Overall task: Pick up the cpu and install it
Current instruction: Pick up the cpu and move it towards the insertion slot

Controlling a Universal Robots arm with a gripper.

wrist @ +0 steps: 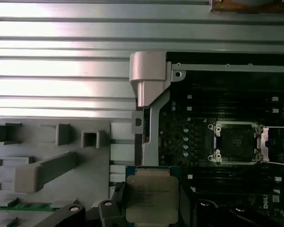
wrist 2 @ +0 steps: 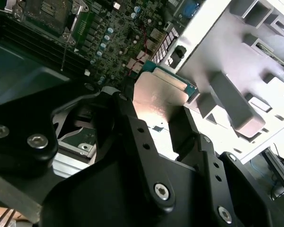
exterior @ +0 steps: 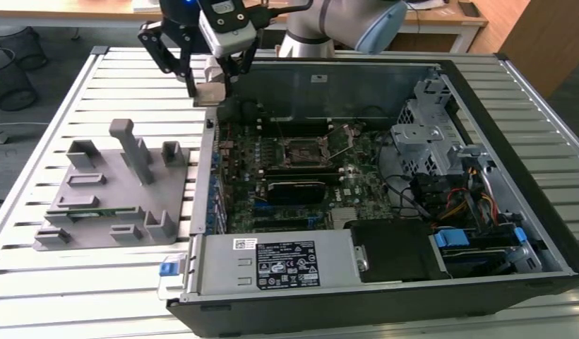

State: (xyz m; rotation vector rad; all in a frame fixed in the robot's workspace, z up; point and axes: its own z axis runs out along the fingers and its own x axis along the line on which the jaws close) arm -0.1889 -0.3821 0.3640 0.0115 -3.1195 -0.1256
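My gripper hangs above the back corner of the open computer case, on the exterior view's left, and is shut on the cpu. In the second wrist view the cpu shows its silvery top and green rim, clamped between the two black fingers. The first wrist view shows the cpu held flat over the case's edge. The motherboard's socket lies uncovered in the middle of the board, apart from the chip, and appears in the first wrist view as the socket.
A grey fixture plate with upright blocks lies on the slatted table beside the case and carries a green memory stick. The case wall, a drive cage and the power supply ring the board.
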